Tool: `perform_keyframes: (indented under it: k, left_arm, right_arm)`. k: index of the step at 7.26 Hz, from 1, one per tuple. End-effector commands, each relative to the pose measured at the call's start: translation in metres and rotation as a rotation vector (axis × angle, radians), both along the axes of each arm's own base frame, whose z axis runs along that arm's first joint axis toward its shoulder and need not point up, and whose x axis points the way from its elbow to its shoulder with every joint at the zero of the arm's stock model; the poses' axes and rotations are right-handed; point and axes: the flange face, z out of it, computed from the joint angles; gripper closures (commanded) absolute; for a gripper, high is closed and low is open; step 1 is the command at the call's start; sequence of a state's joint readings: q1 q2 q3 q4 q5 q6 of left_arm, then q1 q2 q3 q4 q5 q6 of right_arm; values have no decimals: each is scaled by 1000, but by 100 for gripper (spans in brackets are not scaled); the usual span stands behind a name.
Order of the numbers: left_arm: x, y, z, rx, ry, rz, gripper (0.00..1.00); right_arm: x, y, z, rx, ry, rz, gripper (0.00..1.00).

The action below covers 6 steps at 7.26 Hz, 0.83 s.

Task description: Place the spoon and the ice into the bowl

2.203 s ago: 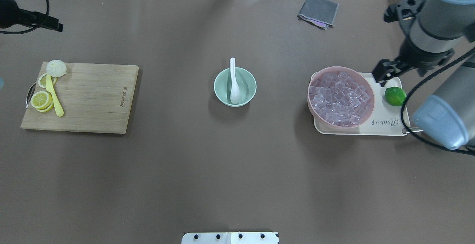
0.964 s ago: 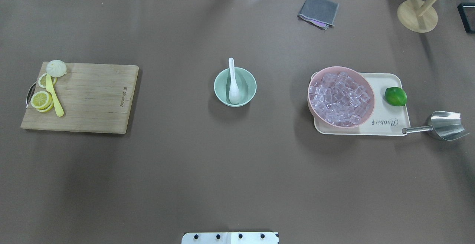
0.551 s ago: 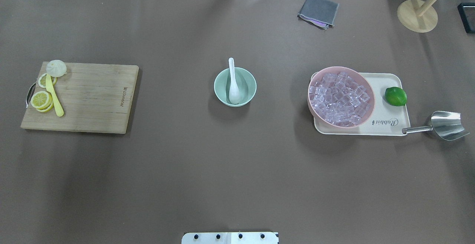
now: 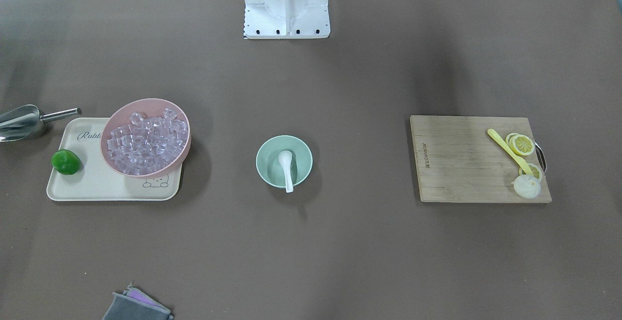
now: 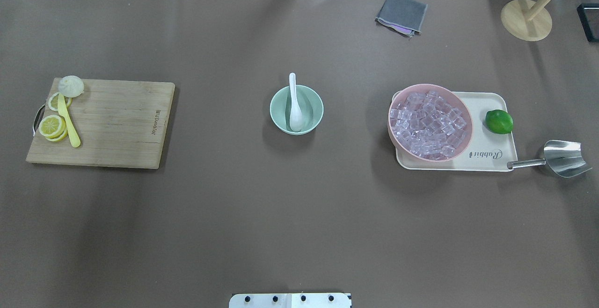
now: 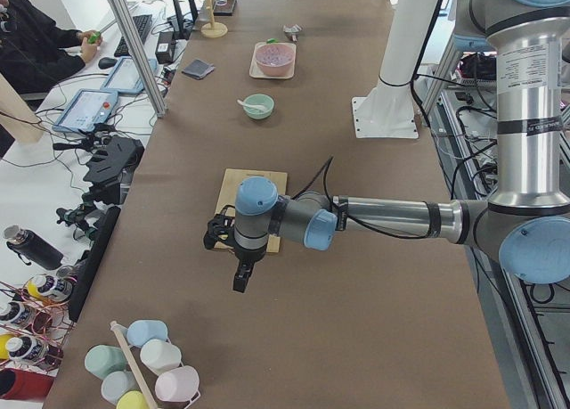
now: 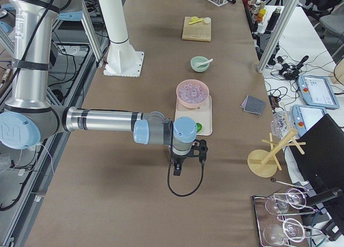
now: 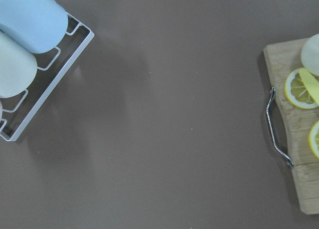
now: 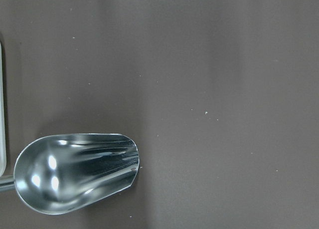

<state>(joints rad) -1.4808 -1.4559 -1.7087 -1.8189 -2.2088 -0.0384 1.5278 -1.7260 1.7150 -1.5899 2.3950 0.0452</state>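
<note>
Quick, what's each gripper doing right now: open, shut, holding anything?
Left gripper: holding nothing; open or shut cannot be told, seen only from a side camera.
Right gripper: holding nothing; open or shut cannot be told, seen only from a side camera.

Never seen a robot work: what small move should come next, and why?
Probably bring the right gripper down to the handle of the steel scoop. The spoon already lies in the bowl, but the ice sits in the pink bowl, and the scoop lies free beside the tray.

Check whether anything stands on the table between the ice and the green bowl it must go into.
Nothing visible does. The ice lies in the pink bowl on the tray; only bare table separates it from the mint-green bowl, where the spoon already lies.
</note>
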Motion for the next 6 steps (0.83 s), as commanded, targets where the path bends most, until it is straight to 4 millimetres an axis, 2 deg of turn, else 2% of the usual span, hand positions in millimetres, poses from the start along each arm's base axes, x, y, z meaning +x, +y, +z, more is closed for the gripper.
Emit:
perform_keyframes:
  k: [1, 6]
  left_arm:
    - [0, 0, 1, -2, -10, 2, 2]
    - [0, -2, 1, -2, -10, 1, 2]
  right_arm:
    - [1, 2, 1, -7, 1, 3, 0]
    - [1, 1, 2, -14, 3, 8, 0]
